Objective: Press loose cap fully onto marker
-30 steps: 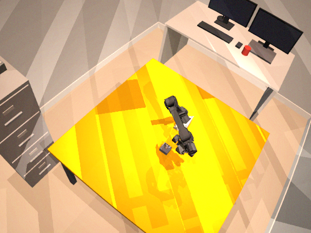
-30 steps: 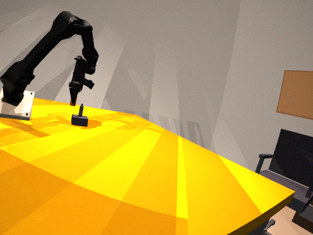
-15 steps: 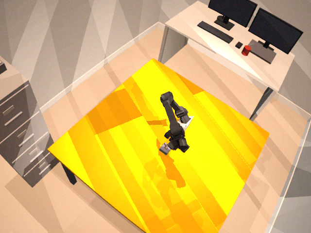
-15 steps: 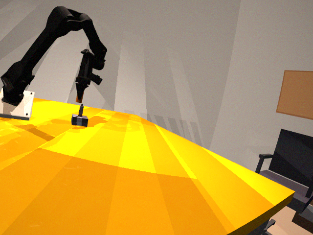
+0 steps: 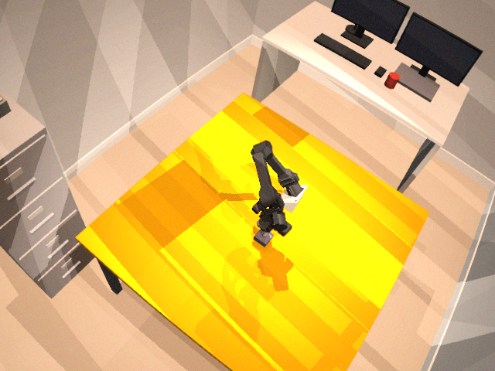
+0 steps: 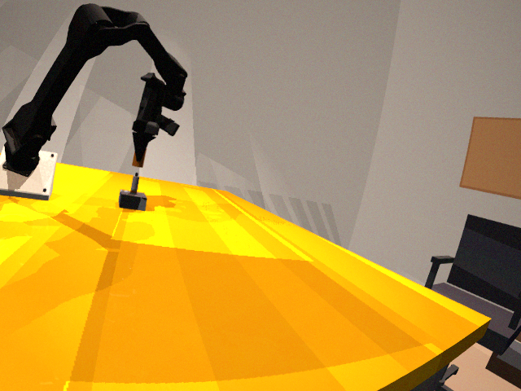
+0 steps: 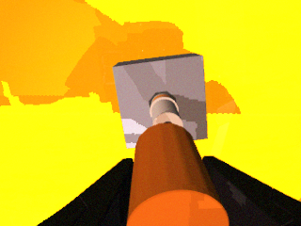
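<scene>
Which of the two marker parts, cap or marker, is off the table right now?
The orange cap, clamped in the gripper just above the tip; the marker stands in its holder block.

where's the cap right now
The cap is held in the end effector, just above the marker standing in the holder block, not yet on it.

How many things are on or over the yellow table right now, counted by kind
Marker: 1
Orange cap, held in the gripper above the marker: 1
Holder block: 1
Robot arm: 1
Total: 4
</scene>
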